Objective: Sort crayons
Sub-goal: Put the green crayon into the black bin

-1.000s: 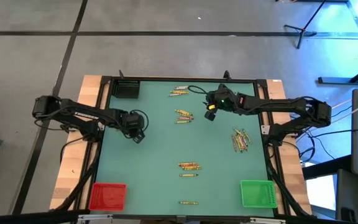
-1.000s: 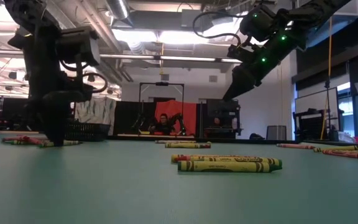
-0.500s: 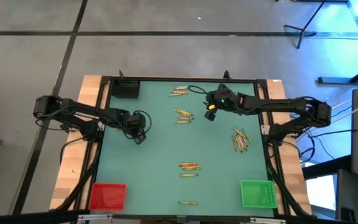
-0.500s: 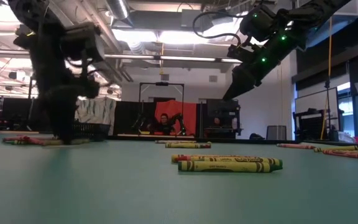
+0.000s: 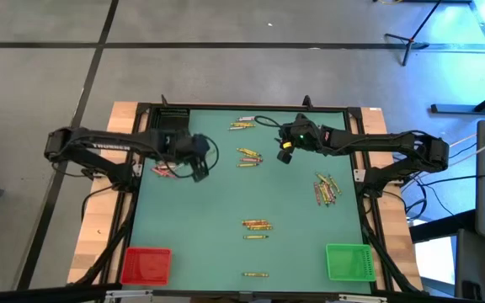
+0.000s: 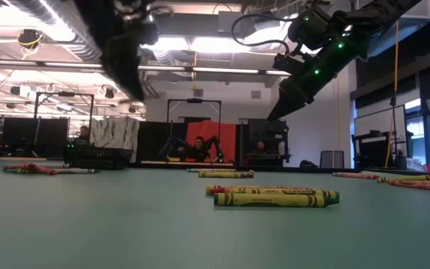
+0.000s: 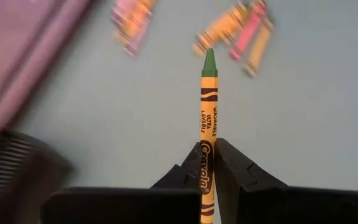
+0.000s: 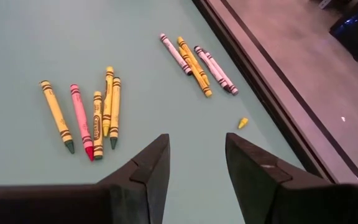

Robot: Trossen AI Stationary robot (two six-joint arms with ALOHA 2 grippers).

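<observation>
My left gripper (image 5: 199, 171) hangs above the table's left half, shut on a green crayon in a yellow wrapper (image 7: 208, 106). Below and beyond it, a small cluster of crayons (image 5: 165, 171) lies flat on the mat. My right gripper (image 5: 285, 154) hovers open over the far middle of the table, its fingers (image 8: 148, 168) apart above a loose group of yellow and red crayons (image 8: 89, 118). Other crayon groups lie at the far edge (image 5: 242, 124), at the right (image 5: 325, 189) and in the near middle (image 5: 257, 225). My left gripper pinches the green crayon's wrapped shaft (image 7: 204, 163) between its two fingers, toward the blunt end. The crayon lies along the fingers, and its green tip (image 7: 209, 62) sticks out well past their ends. It is lifted clear of the table, slanting downward with the gripper.
A black bin (image 5: 173, 120) stands at the far left corner, a red bin (image 5: 146, 265) at the near left, a green bin (image 5: 347, 262) at the near right. A single crayon (image 5: 255, 274) lies near the front edge. Open mat stretches between the groups.
My left gripper has risen from the crayon cluster on the table's left, gone a little toward the far and right edges, and rolled about its own line. It has lifted one green crayon clear of the mat; the other crayons of that cluster stay where they were.
</observation>
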